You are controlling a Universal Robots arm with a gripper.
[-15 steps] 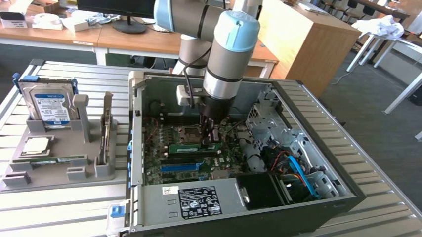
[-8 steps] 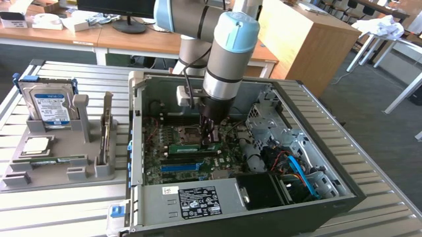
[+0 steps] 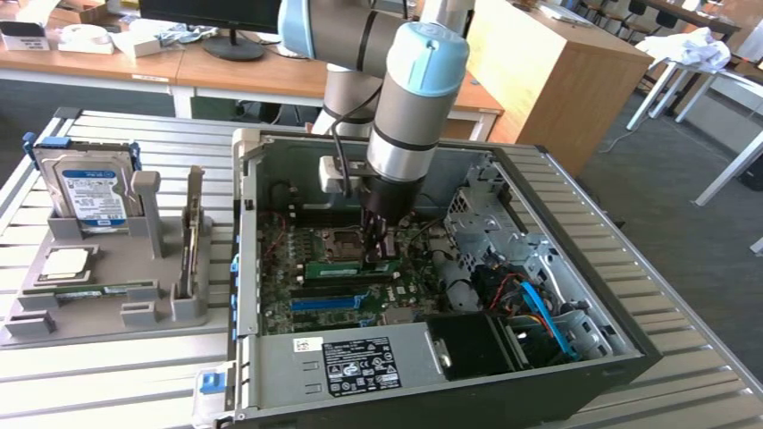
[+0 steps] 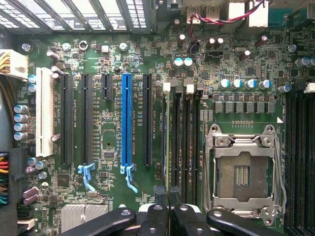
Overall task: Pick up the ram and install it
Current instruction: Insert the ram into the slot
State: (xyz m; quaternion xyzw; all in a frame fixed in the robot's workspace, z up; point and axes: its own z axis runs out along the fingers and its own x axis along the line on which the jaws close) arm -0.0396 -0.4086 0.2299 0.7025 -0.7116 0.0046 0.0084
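The ram (image 3: 346,266) is a narrow green stick standing on edge in a memory slot of the motherboard (image 3: 313,308), inside the open computer case (image 3: 542,192). My gripper (image 3: 381,257) reaches straight down into the case and is shut on the end of the stick toward the exterior view's right. In the wrist view the ram (image 4: 164,142) shows edge-on as a thin line in the slot beside the other dark memory slots. There my gripper (image 4: 167,196) has its black fingers pressed together over the stick's near end.
The silver processor socket (image 4: 241,172) lies open beside the memory slots, and a blue card slot (image 4: 126,123) lies on the other side. On the exterior view's left, a grey stand (image 3: 96,323) holds a blue-labelled hard drive (image 3: 89,192), a square processor (image 3: 66,262) and another green stick (image 3: 89,289).
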